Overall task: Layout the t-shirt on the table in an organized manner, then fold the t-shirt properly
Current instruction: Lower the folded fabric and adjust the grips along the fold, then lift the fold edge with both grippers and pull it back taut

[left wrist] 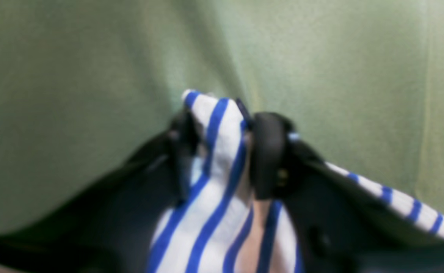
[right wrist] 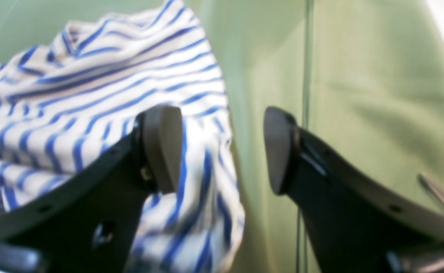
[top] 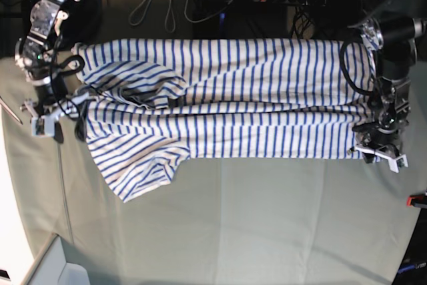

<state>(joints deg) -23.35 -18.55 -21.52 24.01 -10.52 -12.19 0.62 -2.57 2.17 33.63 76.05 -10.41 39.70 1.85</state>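
T-shirt [top: 227,98]: soft striped cloth, spread lengthwise along the table's [top: 253,225] far edge, one sleeve rumpled. Base view alone shows that. Left gripper [left wrist: 225,151], wrist view: black pads pinching a bunched fold. Right gripper [right wrist: 222,148]: jaws spread, empty, at the fabric's edge.

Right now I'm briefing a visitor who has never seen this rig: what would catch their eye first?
The blue-striped t-shirt stretched wide across the far half of the green table, one sleeve flopped out toward the near side. Then the arms at either end: the left gripper pinches a bunched fold of the shirt, while the right gripper stands open at its edge.
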